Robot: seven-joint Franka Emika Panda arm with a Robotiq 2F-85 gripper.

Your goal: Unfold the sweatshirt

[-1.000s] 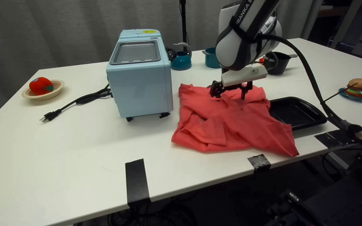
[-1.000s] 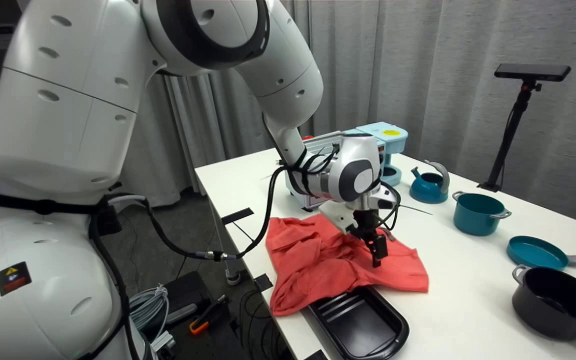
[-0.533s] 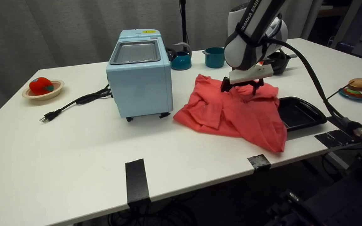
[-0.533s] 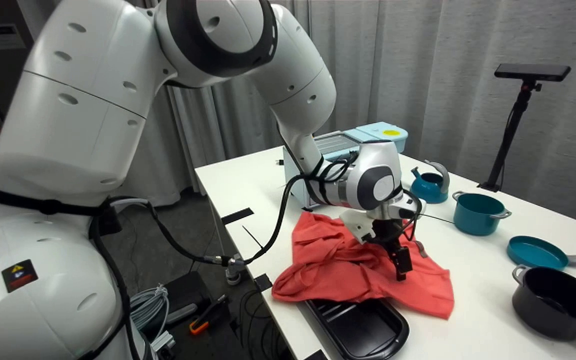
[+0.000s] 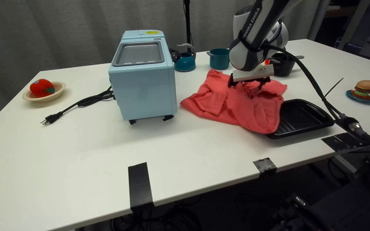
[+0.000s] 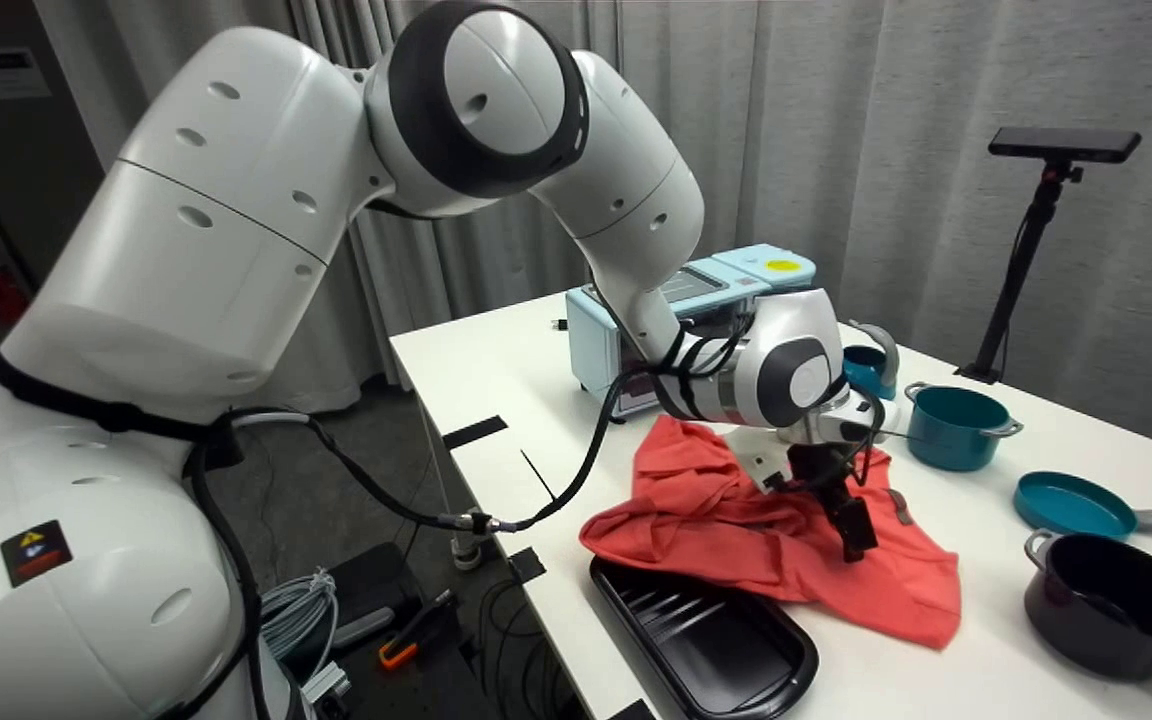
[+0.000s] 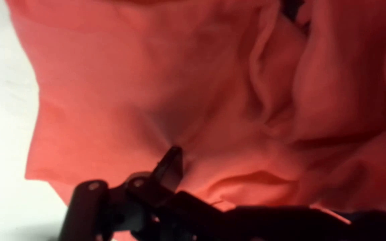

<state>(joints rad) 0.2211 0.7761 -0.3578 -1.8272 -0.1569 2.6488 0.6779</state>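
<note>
1. So, soft coral-red fabric sweatshirt (image 5: 246,110) sits on the white worktop (image 5: 85,160) right under the gripper (image 5: 246,85), near the light-blue boxy appliance (image 5: 146,93), one edge lapping over the black rectangular baking pan (image 6: 726,655).
2. Gripper: fingers (image 7: 173,169) well apart, nothing seen clamped between them. Wrist view has one fingertip on the cloth, creases fanning out; looks like pressing.
3. Key relation: folded bulk lies between gripper and the white robot arm's (image 6: 496,110) base side, flatter panel on the far side. Finger line runs appliance side to pan side. Long axis: can't call it, outline partly hidden.
4. Judgement: unfolding partway at best. Next move probably wants an outward push on the pressed layer or a pinch at a folded edge. Risk: whole garment slides as one lump, dragging the pan.
</note>
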